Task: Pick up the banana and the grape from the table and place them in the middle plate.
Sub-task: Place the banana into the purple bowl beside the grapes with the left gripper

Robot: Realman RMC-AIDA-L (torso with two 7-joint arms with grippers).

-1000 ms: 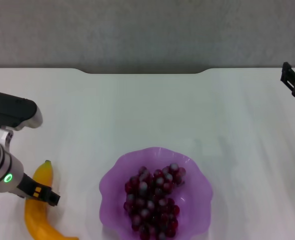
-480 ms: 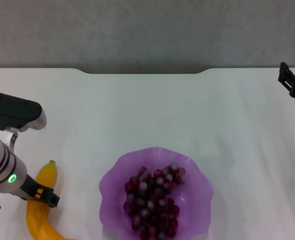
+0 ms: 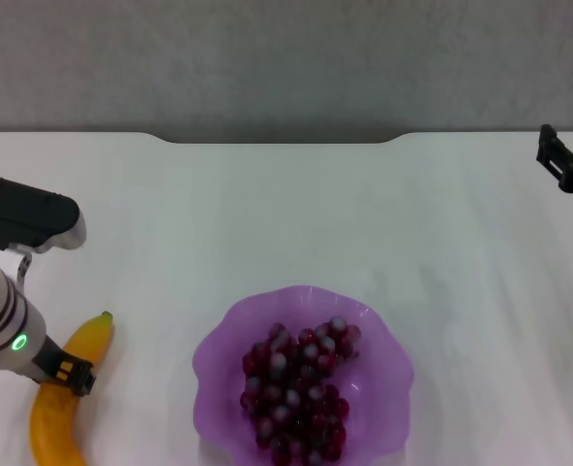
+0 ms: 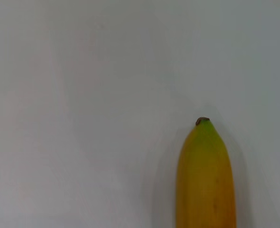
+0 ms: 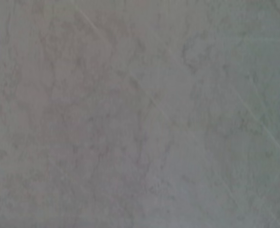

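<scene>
1. Head view: flat white worktop (image 3: pixel 267 214) with a notched far edge against a grey wall.
2. Head view: translucent light purple plastic dish with a wavy scalloped rim (image 3: pixel 219 345) near the front centre of the worktop, holding a tapering bunch of small dark red-purple grapes (image 3: pixel 301 393).
3. Head view: long curved yellow-orange banana (image 3: pixel 58 408) at the front left, well apart from the dish, green-tipped end pointing toward the far side, lower end cut off by the frame edge.
4. Head view: left end effector (image 3: pixel 68 377) laid across the banana's middle, in contact with it; fingers hidden, so open or closed cannot be told.
5. Head view: right end effector (image 3: pixel 563 167) at the far right edge, well apart from dish and fruit, nothing seen held; state of its fingers cannot be told.
6. Left wrist view: banana (image 4: pixel 205 180) tip with small dark stem end lying on bare white worktop (image 4: pixel 83 95); no fingers visible.
7. Right wrist view: only grey mottled surface; nothing identifiable.
</scene>
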